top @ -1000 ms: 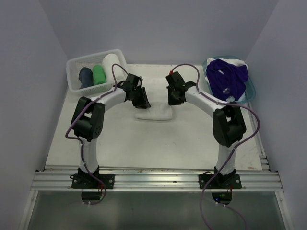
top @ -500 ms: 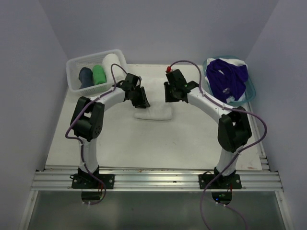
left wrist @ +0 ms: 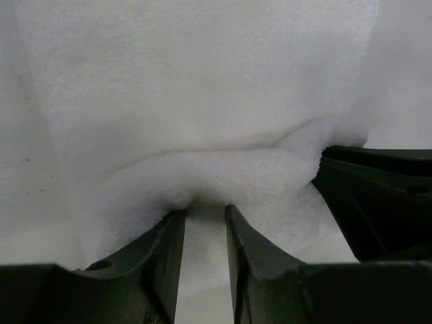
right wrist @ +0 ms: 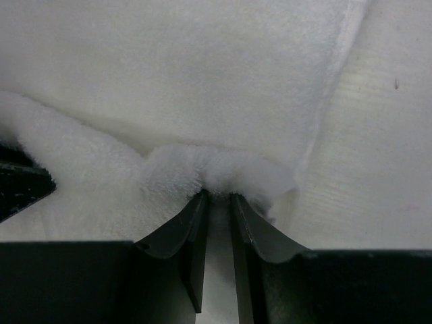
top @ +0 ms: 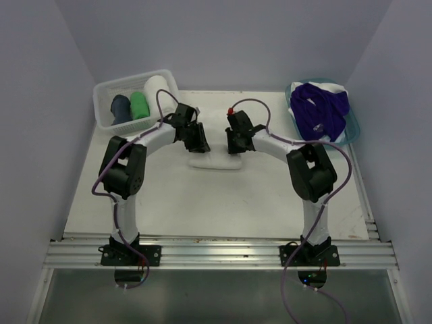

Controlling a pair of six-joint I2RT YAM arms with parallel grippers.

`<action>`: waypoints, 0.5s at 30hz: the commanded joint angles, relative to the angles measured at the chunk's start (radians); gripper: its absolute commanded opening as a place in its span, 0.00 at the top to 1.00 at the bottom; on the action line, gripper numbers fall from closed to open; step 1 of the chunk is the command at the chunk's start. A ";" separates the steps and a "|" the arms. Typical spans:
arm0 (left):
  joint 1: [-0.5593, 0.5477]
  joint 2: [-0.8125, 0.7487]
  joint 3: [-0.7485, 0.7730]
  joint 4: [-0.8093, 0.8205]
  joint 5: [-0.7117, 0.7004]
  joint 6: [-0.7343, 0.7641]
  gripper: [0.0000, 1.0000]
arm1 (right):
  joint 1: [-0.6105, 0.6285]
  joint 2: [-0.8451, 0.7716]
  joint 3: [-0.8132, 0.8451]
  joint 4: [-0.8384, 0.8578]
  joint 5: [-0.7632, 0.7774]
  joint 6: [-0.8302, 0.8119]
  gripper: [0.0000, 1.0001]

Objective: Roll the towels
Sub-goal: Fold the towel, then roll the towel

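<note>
As the white towel (top: 214, 162) lies on the table (top: 202, 199), only the left jaws seemingly clamp its bunched edge.

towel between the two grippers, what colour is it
The towel is plain white, clearest in the left wrist view.

I take this for a robotics lab cell rather than a home, though I see little beyond it. Plain pale walls (top: 40, 148) box in a bare white table (top: 202, 202). My left arm (top: 125, 169) and right arm (top: 310, 172) are bolted to an aluminium rail (top: 216, 255). Purple cables (top: 250, 100) loop loose. Rolled towels (top: 139, 104) sit staged in a white basket (top: 101, 101), more cloth in a teal tub (top: 354, 125).
</note>
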 commanded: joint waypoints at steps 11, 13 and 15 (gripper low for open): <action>0.011 -0.220 -0.264 0.052 0.105 0.048 0.66 | 0.224 -0.397 -0.505 -0.015 -0.026 0.243 0.78; 0.000 -0.257 -0.338 0.070 0.107 0.039 0.66 | 0.276 -0.425 -0.522 -0.024 -0.041 0.262 0.78; -0.001 -0.288 -0.370 0.077 0.104 0.040 0.65 | 0.304 -0.454 -0.533 -0.032 -0.060 0.276 0.78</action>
